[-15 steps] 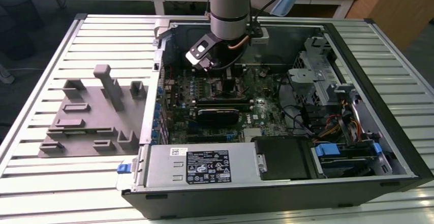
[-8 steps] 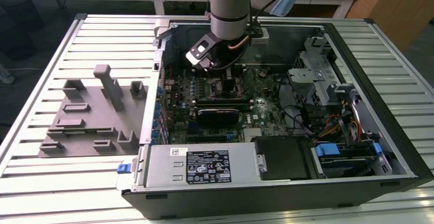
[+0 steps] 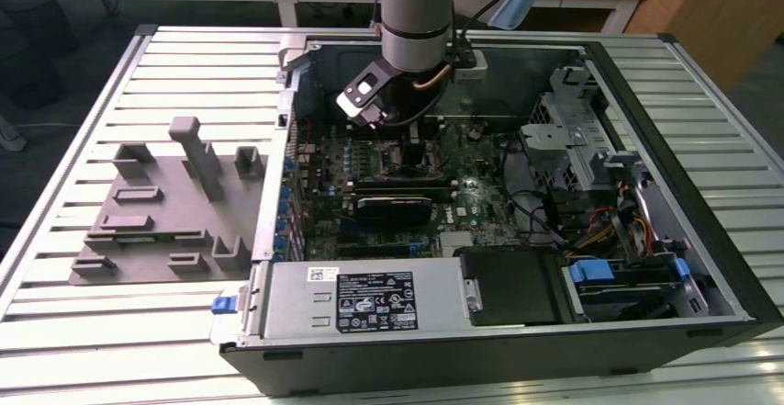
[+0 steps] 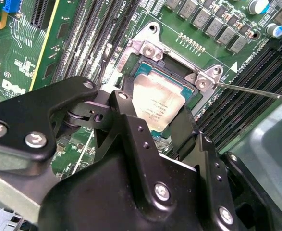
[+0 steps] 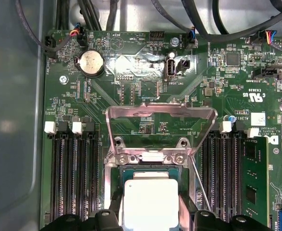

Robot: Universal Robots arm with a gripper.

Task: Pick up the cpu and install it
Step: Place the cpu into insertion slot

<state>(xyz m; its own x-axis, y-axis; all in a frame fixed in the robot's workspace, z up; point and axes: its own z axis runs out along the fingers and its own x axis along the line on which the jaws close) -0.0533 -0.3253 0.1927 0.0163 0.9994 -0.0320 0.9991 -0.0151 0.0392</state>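
Power supply: nearest edge of the case; grey sheet-metal box with a flat, labelled top.
Fixture plate: outside the case, on the exterior view's left; matte grey plastic with upright blocks.
Gripper: mid-board, over the socket; matte black, screw-studded fingers pressed against two opposite edges of the cpu, pinching it.
Cpu: between those fingers, at the socket; flat square, pale silver lid, greenish rim. Whether it sat fully home could not be told.
Risk, judged: a skewed or tilted chip would bear on the socket's contacts. A slack pinch would drop it onto them. The thin wire lever stood just beside one finger and could snag.
Load plate: just beyond the cpu, raised; bright stamped-steel frame.
Memory slots: long black ribbed rails flanking the socket.
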